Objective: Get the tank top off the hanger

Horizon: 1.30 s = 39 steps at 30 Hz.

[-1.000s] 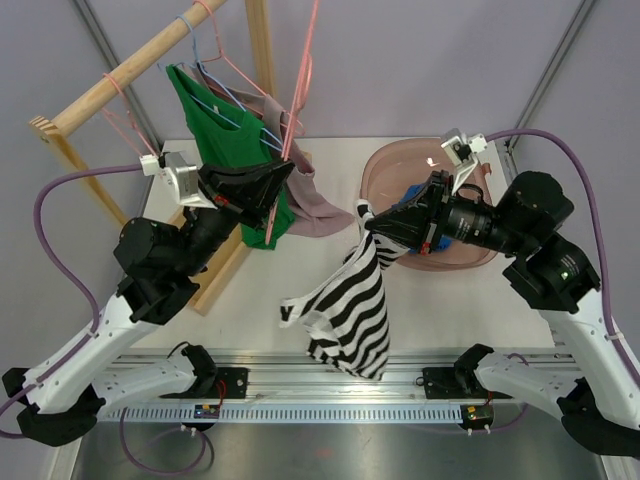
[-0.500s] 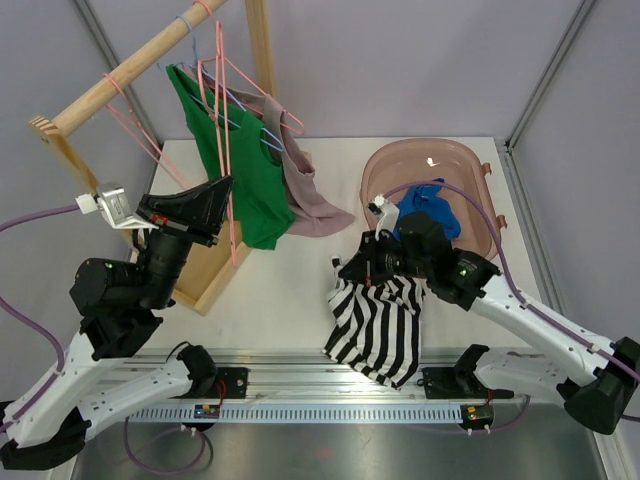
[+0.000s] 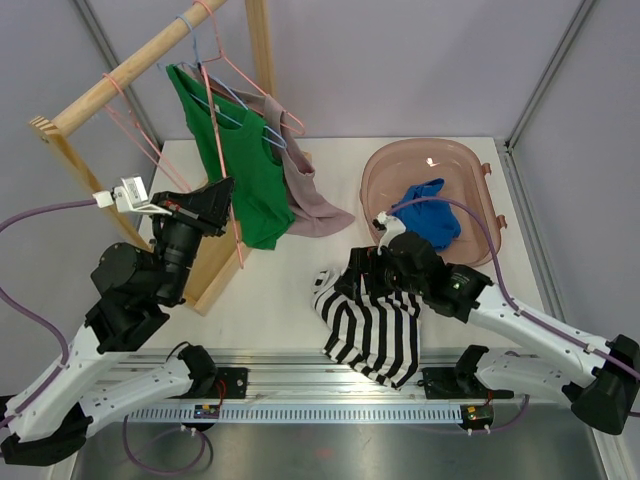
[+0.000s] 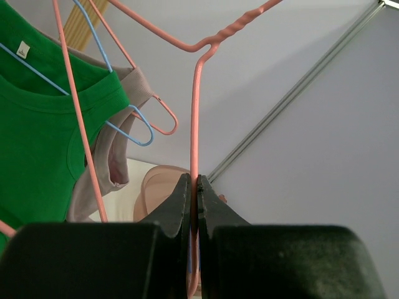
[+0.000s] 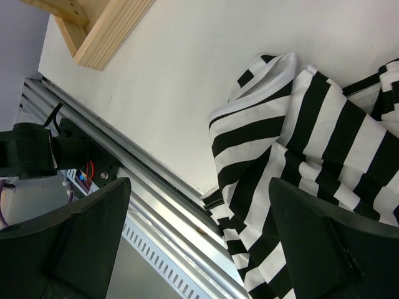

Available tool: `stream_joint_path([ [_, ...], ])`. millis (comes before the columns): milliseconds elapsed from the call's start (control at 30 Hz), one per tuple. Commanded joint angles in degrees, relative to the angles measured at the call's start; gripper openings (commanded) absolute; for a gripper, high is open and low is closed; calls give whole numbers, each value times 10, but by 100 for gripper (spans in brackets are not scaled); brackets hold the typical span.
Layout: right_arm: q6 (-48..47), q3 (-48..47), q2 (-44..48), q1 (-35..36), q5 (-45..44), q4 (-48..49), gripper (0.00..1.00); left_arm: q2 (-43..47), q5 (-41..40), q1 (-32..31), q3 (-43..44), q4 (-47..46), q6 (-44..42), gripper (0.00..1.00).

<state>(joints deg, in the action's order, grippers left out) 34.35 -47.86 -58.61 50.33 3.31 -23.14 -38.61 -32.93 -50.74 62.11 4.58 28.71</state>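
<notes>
The black-and-white striped tank top [image 3: 375, 325] lies crumpled on the table, its lower part hanging over the front edge; the right wrist view shows it [image 5: 299, 149] free of any hanger. My right gripper [image 3: 352, 283] hovers just above it, open [image 5: 199, 184], with nothing between the fingers. My left gripper [image 3: 226, 188] is shut on the thin pink wire hanger [image 4: 195, 124], held upright and bare beside the rack. The wire runs straight between the closed jaws [image 4: 192, 182].
A wooden rack [image 3: 130, 70] stands at the back left, carrying a green top [image 3: 245, 180] on a blue hanger and a mauve garment [image 3: 305, 195]. A pink basin [image 3: 470, 165] at the back right holds a blue cloth [image 3: 430, 210]. The metal rail [image 3: 330, 385] runs along the front.
The right arm carried the striped top down from mid-air onto the table and opened, letting it go. The left arm drew the bare pink hanger leftward, away from the top.
</notes>
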Motion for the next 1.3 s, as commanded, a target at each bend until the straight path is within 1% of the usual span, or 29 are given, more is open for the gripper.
stream_joint_path([
  [0, -6, -17, 18, 6, -52, -6, 99, -8, -45, -3, 21, -29, 34, 0],
  [100, -9, -20, 17, 6, -61, -12, 100, -7, -65, -3, 14, -34, 50, 0],
  [167, -13, -19, 14, 6, -67, -14, 99, -7, -60, -4, 13, -43, 41, 0],
  [200, -16, -19, 12, 6, -68, -14, 100, -9, -49, -4, 15, -60, 31, 0],
  [233, -17, -19, 10, 6, -70, -14, 99, -15, -10, -3, 24, -74, 6, 0],
  [267, -19, -20, 5, 5, -70, -14, 99, -17, 7, -4, 28, -77, -1, 0],
  [333, -23, -22, -1, 6, -74, -14, 100, -17, 28, -4, 33, -74, 1, 0],
  [400, -24, -23, -7, 5, -74, -12, 100, -11, 24, -4, 33, -63, 6, 0],
  [467, -22, -24, -12, 6, -72, -9, 100, 5, -16, -4, 23, -51, 20, 0],
  [500, -22, -23, -12, 6, -68, -6, 99, 12, -48, -4, 19, -48, 27, 0],
  [567, -22, -24, -13, 5, -67, -4, 99, 31, -71, -4, 6, -48, 35, 0],
  [633, -22, -24, -13, 6, -68, -4, 100, 42, -97, -4, 2, -28, 45, 0],
  [767, -24, -24, -22, 6, -67, 1, 100, 46, -119, -4, 12, -16, 57, 0],
  [900, -21, -27, -34, 6, -58, 10, 99, 14, -193, -4, 53, 10, 63, 0],
  [967, -21, -26, -38, 6, -52, 14, 100, -23, -223, -3, 78, 23, 52, 0],
  [1000, -20, -22, -38, 6, -46, 23, 100, -36, -253, -3, 94, 39, 53, 0],
  [1067, -18, -17, -41, 5, -44, 32, 100, -74, -278, -2, 131, 43, 38, 0],
  [1100, -17, -15, -44, 6, -42, 34, 99, -87, -282, -1, 140, 31, 15, 0],
  [1133, -16, -13, -48, 5, -38, 34, 100, -119, -235, 46, 171, 41, 27, 0],
  [1167, -16, -13, -49, 6, -38, 34, 100, -131, -235, 46, 186, 41, 27, 0],
  [1200, -15, -11, -50, 5, -38, 34, 100, -142, -170, 74, 207, 96, 55, 0],
  [1233, -15, -10, -50, 6, -38, 34, 100, -156, -130, 106, 222, 120, 109, 0],
  [1267, -15, -9, -48, 6, -37, 34, 99, -166, -96, 168, 239, 139, 133, 0],
])
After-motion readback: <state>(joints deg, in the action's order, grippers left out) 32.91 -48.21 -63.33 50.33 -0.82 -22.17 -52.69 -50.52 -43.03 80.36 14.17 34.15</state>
